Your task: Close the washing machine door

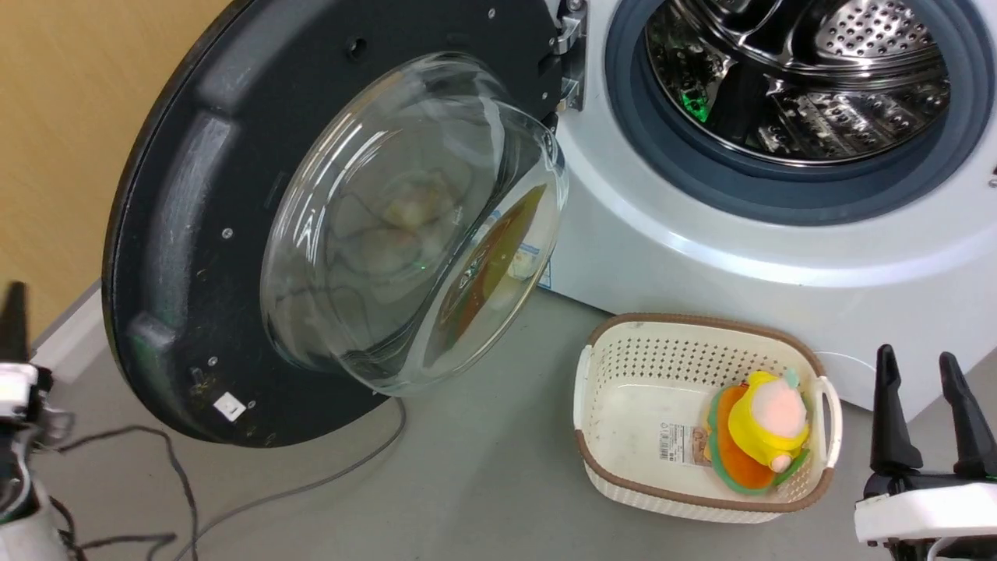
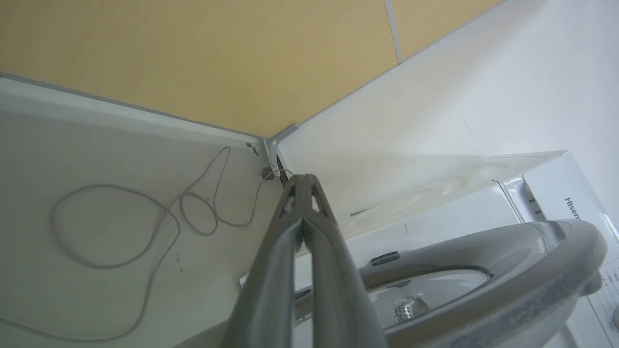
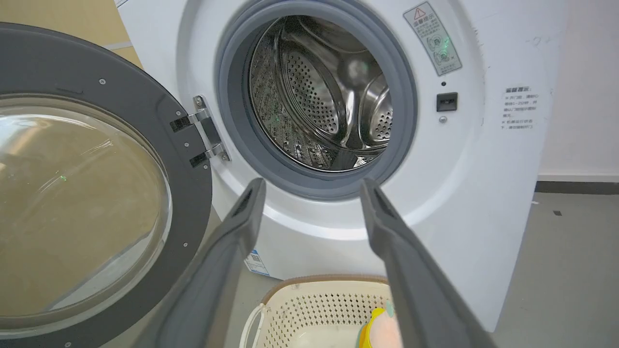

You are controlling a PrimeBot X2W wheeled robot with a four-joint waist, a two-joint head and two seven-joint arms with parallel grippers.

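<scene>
right gripper with two long tapered black fingers, white blocky wrist housing, left gripper same build, triangular cutouts near tips

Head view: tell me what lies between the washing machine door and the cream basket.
Bare grey floor, save a thin grey cable trailing from under the washing machine door, short of the basket, as the head view shows.

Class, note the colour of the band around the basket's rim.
The band is brown, on a cream basket; clearest in the head view.
</scene>
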